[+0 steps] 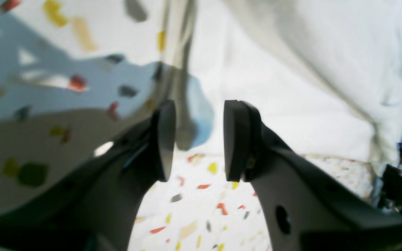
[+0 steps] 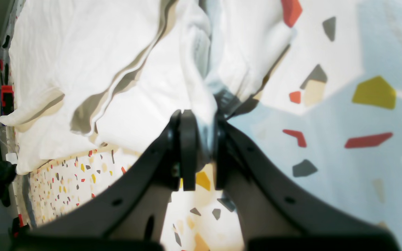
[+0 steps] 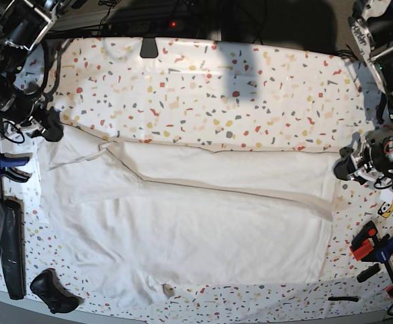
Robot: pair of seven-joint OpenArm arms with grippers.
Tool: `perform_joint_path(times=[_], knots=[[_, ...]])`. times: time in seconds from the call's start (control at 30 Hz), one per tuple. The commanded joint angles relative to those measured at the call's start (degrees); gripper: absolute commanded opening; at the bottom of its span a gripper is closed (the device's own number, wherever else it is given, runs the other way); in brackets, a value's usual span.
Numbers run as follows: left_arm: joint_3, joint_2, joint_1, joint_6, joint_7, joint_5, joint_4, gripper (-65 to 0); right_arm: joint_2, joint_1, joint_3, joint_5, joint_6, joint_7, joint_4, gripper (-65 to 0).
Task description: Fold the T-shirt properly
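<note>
Cloth of the wrinkly white T-shirt [image 2: 145, 69] sits pinched in the right gripper [image 2: 201, 146]; left gripper [image 1: 195, 139] spread.

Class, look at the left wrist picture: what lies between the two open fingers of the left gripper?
Nothing is held. Between the left gripper fingers show only speckled table and, further off, the T-shirt edge.

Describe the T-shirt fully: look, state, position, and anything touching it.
The T-shirt is plain white, soft, wrinkled cloth, spread wide across the near half of the speckled table. Its far long edge is folded over toward the middle, leaving a long crease. One sleeve juts out at the base view's left. The right gripper pinches a bunched fold of it; the left gripper stands open beside its edge, holding nothing.
</note>
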Motion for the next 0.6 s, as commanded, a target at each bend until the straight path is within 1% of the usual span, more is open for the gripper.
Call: perform_joint_path(times=[0.0,0.13,0.23,0.3,0.37,0.5,0.57], knots=[[-0.02,-0.85,-1.29,-0.22,-0.61,-0.37,1.11,-42.3,0.94,0.52,0.07,-0.81,0.49,-0.59,0.74,-65.0],[-0.02,-0.81,-1.25,-0.15,-1.66,4.98,1.09,-40.3,0.94,0.52,0.07,-0.81,0.49,-0.59,0.74,-65.0],[-0.02,-0.66,-1.09,0.00,-2.97,3.06,1.09,-39.5,0.94,0.52,0.07,-0.79,0.49,-0.59,0.74,-65.0],[-0.02,0.11,-1.09,-0.02,-2.97,2.10,1.09,-39.5,0.94,0.52,0.07,-0.81,0.49,-0.63,0.74,-65.0],[-0.02,1.79,-0.79,-0.04,-3.32,4.22,0.76,-39.5,0.94,0.52,0.07,-0.79,0.49,-0.90,0.74,-65.0],[-0.02,6.32,0.59,-0.07,-6.51,12.37,0.61,-39.5,0.94,0.52,0.07,-0.79,0.49,-0.87,0.74,-65.0],[-0.02,8.13,0.61,-0.07,-6.19,15.37,0.61,-39.5,0.94,0.52,0.07,-0.79,0.49,-0.87,0.74,-65.0]])
